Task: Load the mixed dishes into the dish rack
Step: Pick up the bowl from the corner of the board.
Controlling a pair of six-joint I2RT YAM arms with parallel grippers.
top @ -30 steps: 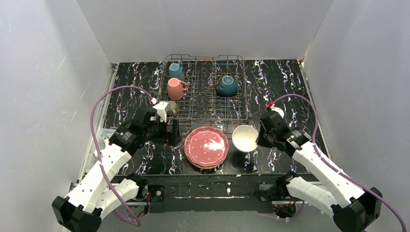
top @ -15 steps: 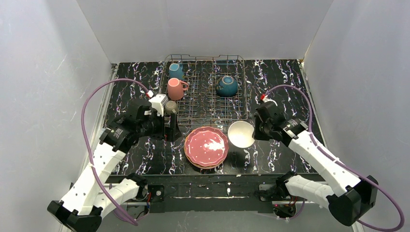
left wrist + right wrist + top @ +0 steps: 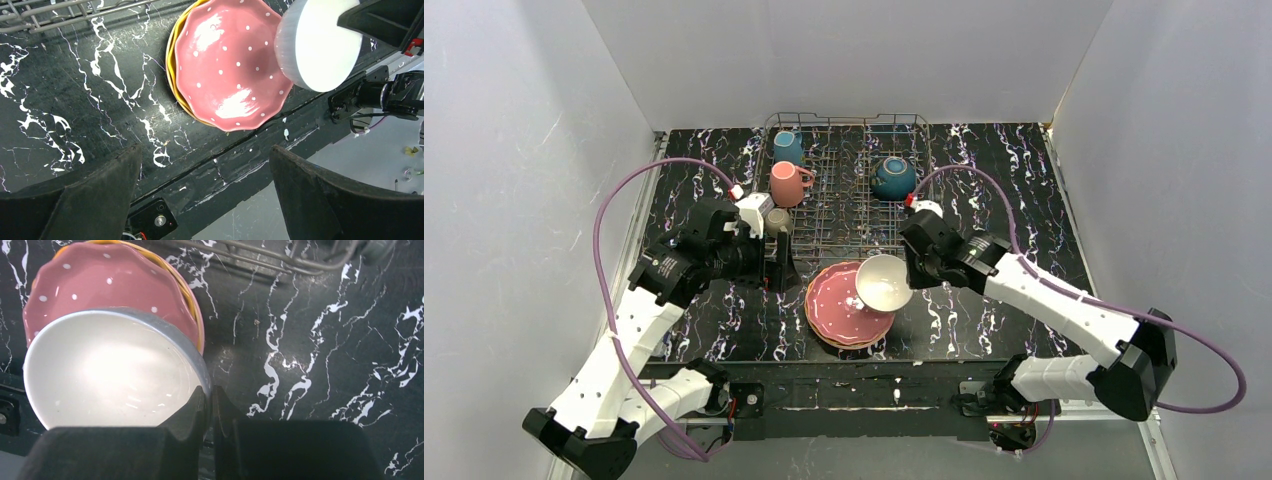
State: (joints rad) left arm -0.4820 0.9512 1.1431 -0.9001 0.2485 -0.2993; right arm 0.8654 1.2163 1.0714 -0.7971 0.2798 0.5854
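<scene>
The wire dish rack (image 3: 849,215) stands at the back centre. It holds a teal mug (image 3: 788,147), a pink mug (image 3: 788,184) and a dark-blue bowl (image 3: 892,178). An olive-grey mug (image 3: 778,221) sits at its near left corner. In front lies a scalloped pink plate (image 3: 844,308) (image 3: 230,65) on an orange plate (image 3: 172,50). My right gripper (image 3: 909,275) (image 3: 210,390) is shut on the rim of a white bowl (image 3: 883,282) (image 3: 110,370), held tilted over the plates' right side. Left of the plates my left gripper (image 3: 781,268) (image 3: 205,150) hangs open, holding nothing.
White walls close in the black marbled table (image 3: 1004,190) on three sides. The table's front edge and a metal rail (image 3: 260,165) run just below the plates. The rack's front wires (image 3: 260,255) pass close behind the plates.
My right arm has carried the white bowl left, from beside the plates to above their right side. My left arm shifted slightly back and has risen, open.
</scene>
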